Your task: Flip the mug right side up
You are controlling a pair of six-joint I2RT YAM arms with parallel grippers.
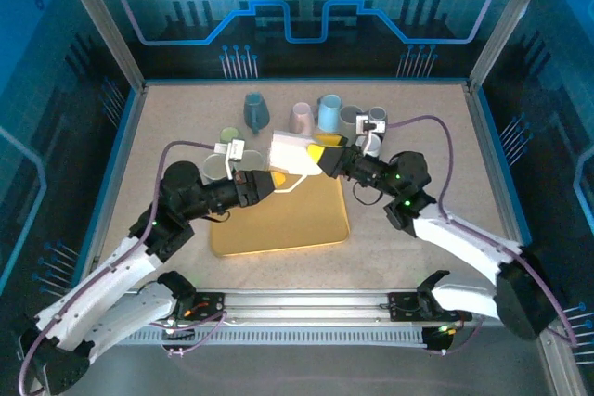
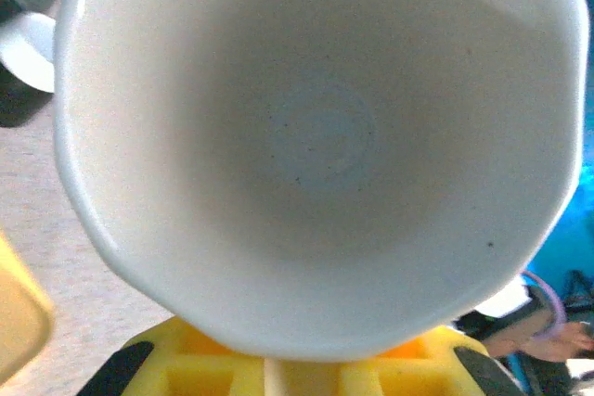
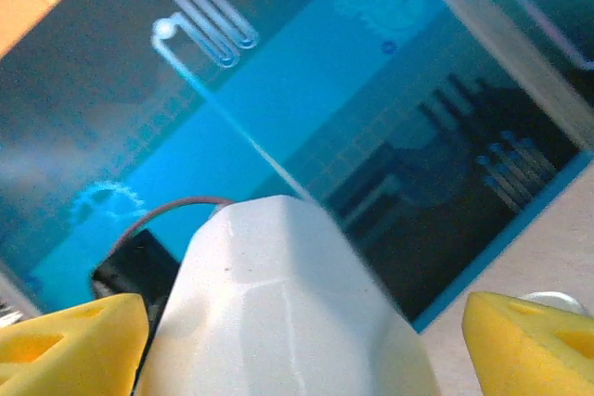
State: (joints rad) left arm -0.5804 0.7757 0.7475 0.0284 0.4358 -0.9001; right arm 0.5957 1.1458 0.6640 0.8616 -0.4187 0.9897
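Left gripper [image 2: 302,376] tight on white mug [image 2: 316,136], grip point cut off; right gripper [image 3: 299,350] wide apart, either side

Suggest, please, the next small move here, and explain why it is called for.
Probably draw the right gripper straight back off the white mug. Its jaws stand apart on either side of the mug's body, while the left gripper is shut on the handle, carrying the mug on its side above the yellow tray. Clearing the right arm would let the left wrist roll the mug upright.
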